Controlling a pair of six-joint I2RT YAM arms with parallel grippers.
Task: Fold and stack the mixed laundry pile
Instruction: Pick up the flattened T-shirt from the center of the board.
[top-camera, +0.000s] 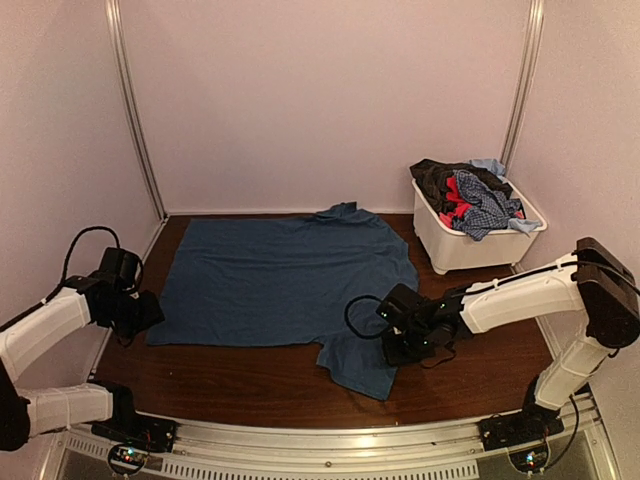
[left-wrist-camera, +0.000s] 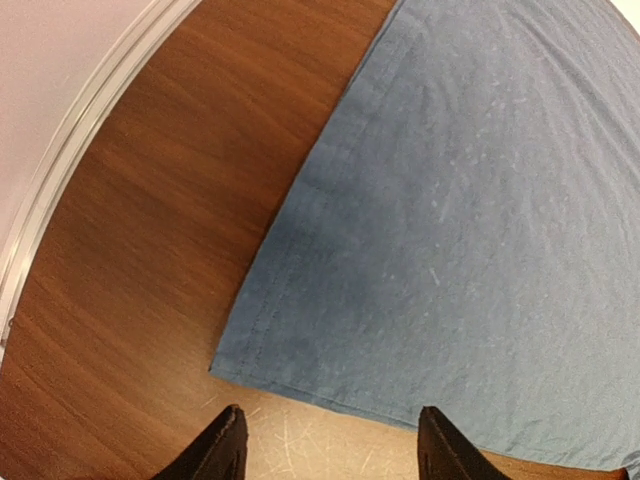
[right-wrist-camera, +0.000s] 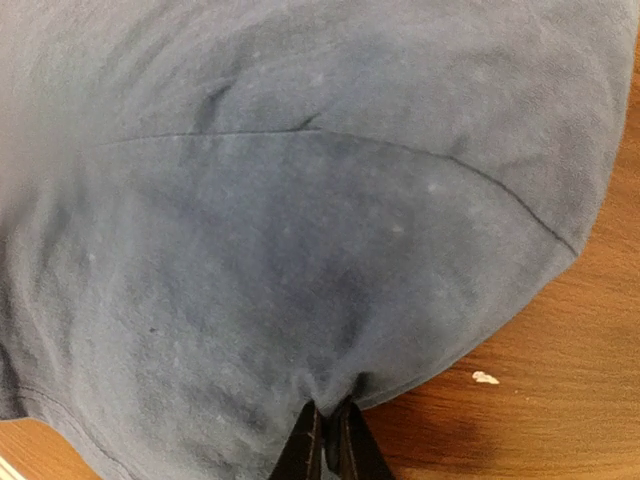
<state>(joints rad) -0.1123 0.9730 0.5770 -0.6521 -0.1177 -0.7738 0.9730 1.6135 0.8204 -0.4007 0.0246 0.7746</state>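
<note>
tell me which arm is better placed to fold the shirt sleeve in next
Right. The right fingers are pinched shut on the edge of the sleeve of the blue shirt. The left fingers stand open over the table near the hem corner, holding nothing.

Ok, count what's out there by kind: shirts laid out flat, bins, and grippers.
Shirts laid out: 1, the blue T-shirt
Bins: 1, the white bin
Grippers: 2, the left gripper and the right gripper
Total: 4
</note>
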